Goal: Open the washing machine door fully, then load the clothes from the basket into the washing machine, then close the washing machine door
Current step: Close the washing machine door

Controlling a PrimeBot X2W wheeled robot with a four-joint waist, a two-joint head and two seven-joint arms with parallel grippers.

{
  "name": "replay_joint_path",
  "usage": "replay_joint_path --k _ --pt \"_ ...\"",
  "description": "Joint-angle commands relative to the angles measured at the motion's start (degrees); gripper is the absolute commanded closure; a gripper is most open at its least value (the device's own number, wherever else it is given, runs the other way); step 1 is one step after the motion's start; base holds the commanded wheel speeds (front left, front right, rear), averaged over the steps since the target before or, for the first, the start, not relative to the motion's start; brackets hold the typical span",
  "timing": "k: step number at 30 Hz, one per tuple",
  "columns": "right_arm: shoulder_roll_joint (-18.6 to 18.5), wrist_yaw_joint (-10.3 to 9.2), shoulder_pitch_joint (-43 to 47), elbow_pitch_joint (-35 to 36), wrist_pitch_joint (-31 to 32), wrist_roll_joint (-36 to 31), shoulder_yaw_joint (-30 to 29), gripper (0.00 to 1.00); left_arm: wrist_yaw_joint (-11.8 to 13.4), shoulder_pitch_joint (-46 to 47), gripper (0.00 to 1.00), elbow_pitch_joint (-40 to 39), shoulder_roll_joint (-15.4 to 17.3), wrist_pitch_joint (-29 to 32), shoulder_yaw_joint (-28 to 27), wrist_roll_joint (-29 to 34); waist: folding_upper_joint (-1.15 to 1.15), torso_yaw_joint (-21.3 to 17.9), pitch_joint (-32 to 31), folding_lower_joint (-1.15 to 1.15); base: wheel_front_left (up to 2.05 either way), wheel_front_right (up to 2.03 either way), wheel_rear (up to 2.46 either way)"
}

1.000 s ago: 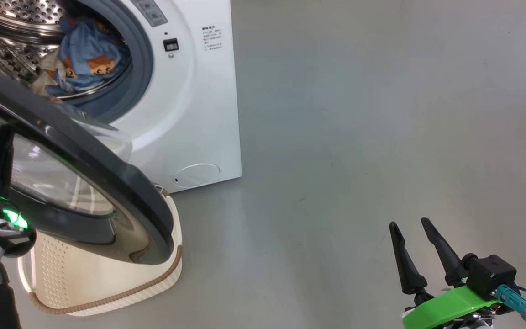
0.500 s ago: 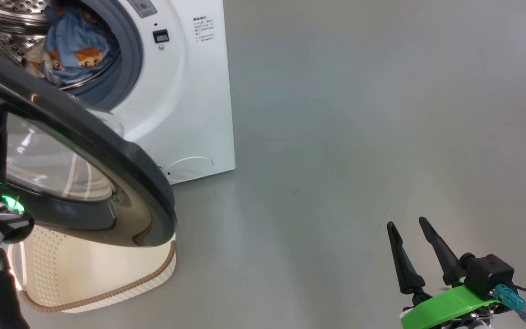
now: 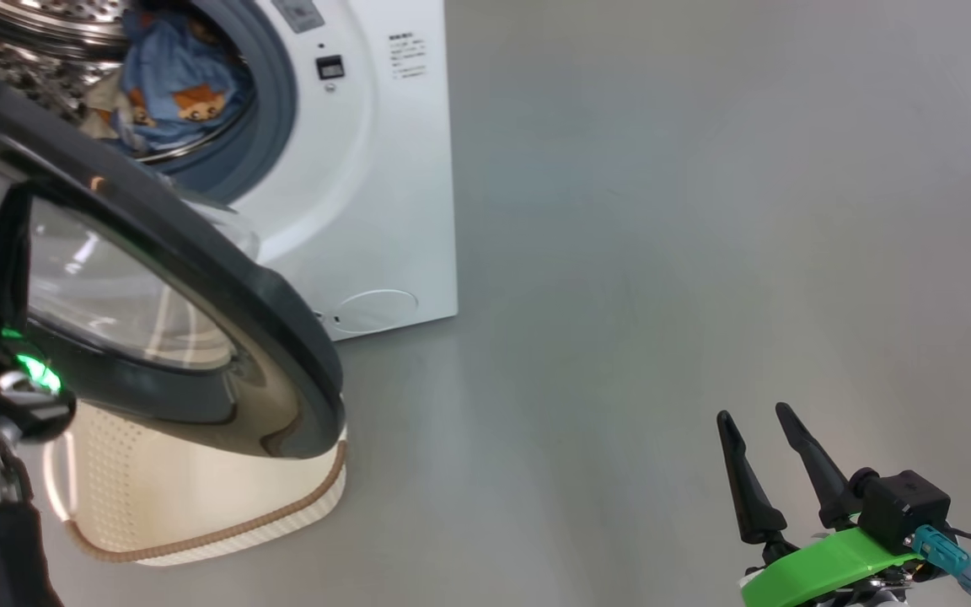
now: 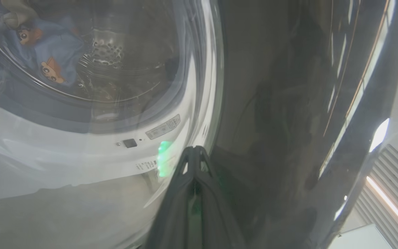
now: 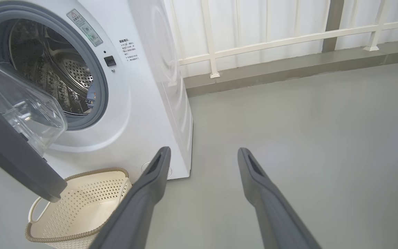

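The white washing machine (image 3: 384, 169) stands at the upper left, drum open. Blue bear-print clothes (image 3: 174, 93) lie inside the drum and show through the glass as clothes (image 4: 54, 52). The black washing machine door (image 3: 199, 253) hangs partly open over the cream basket (image 3: 199, 539), whose inside looks bare in the right wrist view, basket (image 5: 81, 204). My left gripper (image 3: 12, 211) is shut, and in the left wrist view the gripper (image 4: 193, 149) has its tips against the door's outer glass. My right gripper (image 3: 753, 415) hangs open and holds nothing, far right over the floor.
Grey floor (image 3: 662, 253) spreads to the right of the machine. A white railing (image 5: 271, 41) and a low kerb run along the back wall. A round white flap (image 3: 378, 308) sits low on the machine's front, near the door's lower edge.
The whole head picture has shifted left and then back right, so the camera moved. The door's lower edge sits slightly nearer the round flap. The right gripper has kept its place.
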State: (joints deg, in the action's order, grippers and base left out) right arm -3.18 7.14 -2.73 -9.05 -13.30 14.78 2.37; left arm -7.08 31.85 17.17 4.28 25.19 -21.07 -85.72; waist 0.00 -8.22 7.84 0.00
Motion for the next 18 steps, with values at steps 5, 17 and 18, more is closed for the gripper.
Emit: replay_joint_path --k 5,17,18 --pt "0.03 0.35 -1.54 0.89 -0.83 0.64 1.15 0.0 -0.4 -2.39 1.0 -2.99 2.12 -0.4 -0.59 -0.82 0.0 2.24 -1.72 0.0 0.0 0.0 0.0" --pt "-0.18 0.35 -0.93 0.67 -0.88 -0.07 1.66 0.0 -0.4 -6.83 1.0 -11.0 2.23 -1.79 0.85 -0.41 0.0 5.0 -3.81 0.0 0.0 0.0 0.0" --pt "-0.16 0.35 -0.89 0.65 -0.89 -0.08 1.65 0.0 -0.4 -7.38 0.99 -11.91 2.48 -2.45 1.14 0.44 0.0 5.11 -3.88 0.0 0.0 0.0 0.0"
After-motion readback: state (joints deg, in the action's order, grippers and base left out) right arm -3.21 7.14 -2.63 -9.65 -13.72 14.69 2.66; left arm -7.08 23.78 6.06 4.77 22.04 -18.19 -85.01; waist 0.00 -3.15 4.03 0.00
